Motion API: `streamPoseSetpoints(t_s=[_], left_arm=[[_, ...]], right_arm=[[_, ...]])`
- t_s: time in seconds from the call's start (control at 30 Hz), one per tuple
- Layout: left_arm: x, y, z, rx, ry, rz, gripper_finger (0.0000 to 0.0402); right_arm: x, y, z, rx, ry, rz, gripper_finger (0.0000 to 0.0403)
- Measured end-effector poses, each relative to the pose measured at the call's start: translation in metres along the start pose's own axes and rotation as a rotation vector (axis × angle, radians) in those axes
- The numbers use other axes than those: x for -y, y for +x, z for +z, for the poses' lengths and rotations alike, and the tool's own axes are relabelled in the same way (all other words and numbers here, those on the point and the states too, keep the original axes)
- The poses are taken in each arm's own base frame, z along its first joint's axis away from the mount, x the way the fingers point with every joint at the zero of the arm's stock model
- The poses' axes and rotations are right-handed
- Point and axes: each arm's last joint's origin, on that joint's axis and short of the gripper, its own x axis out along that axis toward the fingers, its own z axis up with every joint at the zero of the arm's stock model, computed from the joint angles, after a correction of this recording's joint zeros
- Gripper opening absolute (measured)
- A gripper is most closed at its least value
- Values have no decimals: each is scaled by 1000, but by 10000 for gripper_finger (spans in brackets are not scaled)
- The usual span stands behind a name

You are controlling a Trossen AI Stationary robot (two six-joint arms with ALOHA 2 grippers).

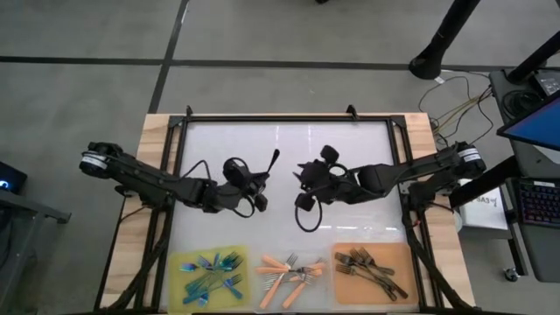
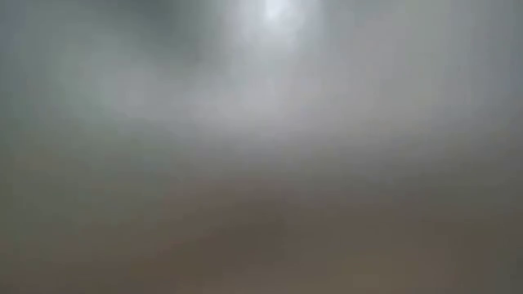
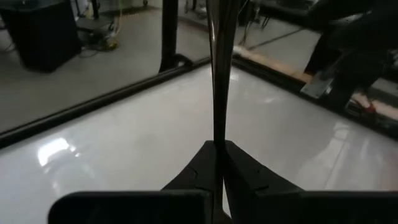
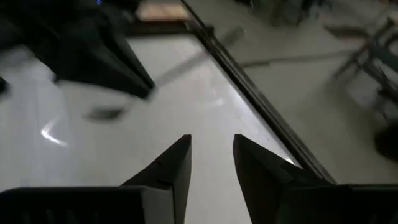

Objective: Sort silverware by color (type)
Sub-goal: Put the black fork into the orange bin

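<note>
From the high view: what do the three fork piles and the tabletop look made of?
Blue-teal forks: likely coated metal, iridescent sheen. Orange-handled forks: silver tines look like metal; matte handles, possibly plastic or coating. Dark forks: dark grey finish, material unclear. Tabletop: glossy white panel showing glare, in a pale wood frame.

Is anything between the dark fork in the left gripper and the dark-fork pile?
Possibly. The left gripper holds the dark fork mid-table; the right gripper and its cable loop sit roughly along the straight line to the dark pile.
</note>
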Motion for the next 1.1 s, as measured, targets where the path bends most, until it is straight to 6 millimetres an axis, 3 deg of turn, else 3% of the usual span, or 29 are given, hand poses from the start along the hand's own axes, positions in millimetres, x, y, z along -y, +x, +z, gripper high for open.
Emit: streamPoseSetpoints(t_s=[0.23,0.47,0.67,1.1], left_arm=[[5,-2,-3,24,-52,-30,0],[21,-4,1,145,-103,-83,0],[20,-5,1,183,-101,-3,0],[29,-1,2,259,-71,-28,0]], right_arm=[[-6,2,17,191,1,54,143],[-8,6,21,353,138,84,169],[-6,10,18,361,203,87,173],[-10,26,10,426,336,96,171]])
